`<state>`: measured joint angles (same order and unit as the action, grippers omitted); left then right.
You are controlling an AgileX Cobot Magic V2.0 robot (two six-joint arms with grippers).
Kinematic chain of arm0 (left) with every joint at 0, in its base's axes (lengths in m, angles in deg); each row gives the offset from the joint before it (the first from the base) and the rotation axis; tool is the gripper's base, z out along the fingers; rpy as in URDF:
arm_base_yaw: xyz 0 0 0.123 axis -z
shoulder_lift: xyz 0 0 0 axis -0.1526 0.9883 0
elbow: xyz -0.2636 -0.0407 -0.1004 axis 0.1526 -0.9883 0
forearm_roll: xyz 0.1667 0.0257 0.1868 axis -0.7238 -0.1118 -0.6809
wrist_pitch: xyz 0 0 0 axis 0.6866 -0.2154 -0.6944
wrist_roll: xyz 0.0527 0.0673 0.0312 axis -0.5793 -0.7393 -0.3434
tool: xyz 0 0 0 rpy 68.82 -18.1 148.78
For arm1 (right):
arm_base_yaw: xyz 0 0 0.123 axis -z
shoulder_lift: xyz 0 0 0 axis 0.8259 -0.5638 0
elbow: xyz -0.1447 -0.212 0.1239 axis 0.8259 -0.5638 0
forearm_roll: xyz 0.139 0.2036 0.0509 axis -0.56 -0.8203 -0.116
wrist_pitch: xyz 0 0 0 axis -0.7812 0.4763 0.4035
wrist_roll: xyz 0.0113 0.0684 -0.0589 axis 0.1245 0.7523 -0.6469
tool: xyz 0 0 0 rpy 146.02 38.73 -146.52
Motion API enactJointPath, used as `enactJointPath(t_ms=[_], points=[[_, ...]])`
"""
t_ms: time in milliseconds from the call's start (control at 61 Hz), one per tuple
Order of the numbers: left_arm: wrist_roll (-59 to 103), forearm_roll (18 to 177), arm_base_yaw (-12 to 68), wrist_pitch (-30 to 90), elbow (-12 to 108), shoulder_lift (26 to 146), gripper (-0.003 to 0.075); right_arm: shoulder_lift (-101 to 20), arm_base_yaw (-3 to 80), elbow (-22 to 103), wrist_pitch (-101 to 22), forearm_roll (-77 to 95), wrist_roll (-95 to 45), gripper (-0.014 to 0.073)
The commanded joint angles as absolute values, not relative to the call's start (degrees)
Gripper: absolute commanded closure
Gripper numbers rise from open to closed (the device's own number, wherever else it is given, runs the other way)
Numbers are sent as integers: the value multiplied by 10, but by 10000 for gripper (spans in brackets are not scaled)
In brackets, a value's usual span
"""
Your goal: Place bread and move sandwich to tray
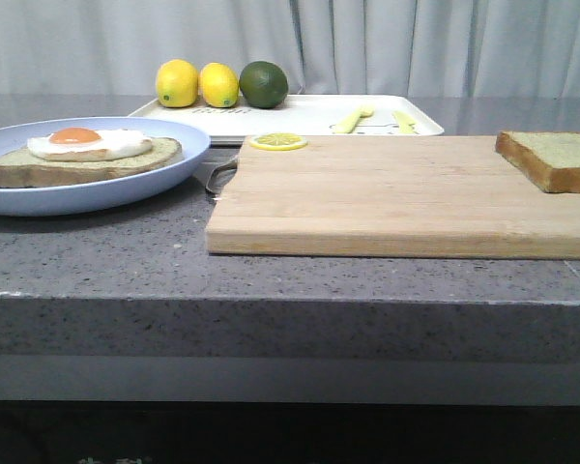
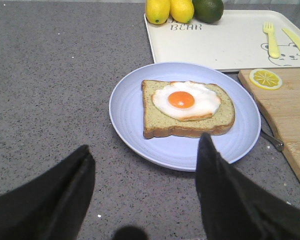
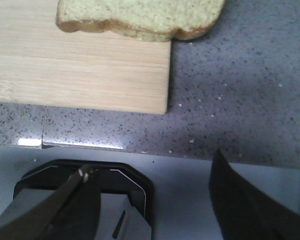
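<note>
A loose slice of bread (image 1: 553,158) lies at the far right corner of the wooden cutting board (image 1: 396,198); it also shows in the right wrist view (image 3: 145,17). The sandwich, a bread slice topped with a fried egg (image 2: 186,102), sits on a pale blue plate (image 2: 135,122) at the left (image 1: 87,155). The white tray (image 2: 230,45) lies behind the plate and board (image 1: 309,114). My left gripper (image 2: 146,150) is open and empty, above the counter just in front of the plate. My right gripper (image 3: 152,167) is open and empty, off the counter's front edge, short of the loose bread. Neither gripper shows in the front view.
Two lemons (image 1: 177,82) and a lime (image 1: 263,84) sit at the tray's left end; a yellow fork (image 2: 271,40) and knife (image 2: 296,44) lie at its right. A lemon slice (image 1: 277,141) rests on the board's far left corner. A metal handle (image 2: 272,141) pokes out between plate and board.
</note>
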<state>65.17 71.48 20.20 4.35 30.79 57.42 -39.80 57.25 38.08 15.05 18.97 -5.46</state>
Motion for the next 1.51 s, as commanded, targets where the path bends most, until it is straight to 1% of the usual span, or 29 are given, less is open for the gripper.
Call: enactJointPath(t_ms=[0, 148, 213, 361, 459, 541, 656, 984, 1246, 1492], points=[[651, 715, 207, 87, 323, 581, 281, -430, 583, 424, 143, 165, -98, 106], [651, 715, 207, 87, 323, 581, 281, -465, 634, 450, 147, 122, -139, 110], [651, 715, 207, 87, 323, 581, 281, -476, 682, 451, 144, 90, -155, 126], [651, 715, 207, 87, 323, 581, 281, -510, 789, 451, 155, -38, -230, 188], [651, 715, 207, 87, 323, 581, 281, -544, 853, 451, 169, -114, -271, 190], [651, 715, 207, 87, 323, 581, 281, -573, 885, 451, 174, -155, -296, 190], [651, 715, 207, 87, 323, 581, 281, -617, 898, 451, 170, -188, -321, 190], [651, 715, 207, 87, 323, 581, 281, -718, 898, 453, 127, -250, -376, 190], [651, 715, 207, 87, 323, 581, 281, -760, 898, 453, 131, -311, -421, 190], [651, 715, 207, 86, 323, 581, 281, -784, 898, 453, 126, -330, -427, 190]])
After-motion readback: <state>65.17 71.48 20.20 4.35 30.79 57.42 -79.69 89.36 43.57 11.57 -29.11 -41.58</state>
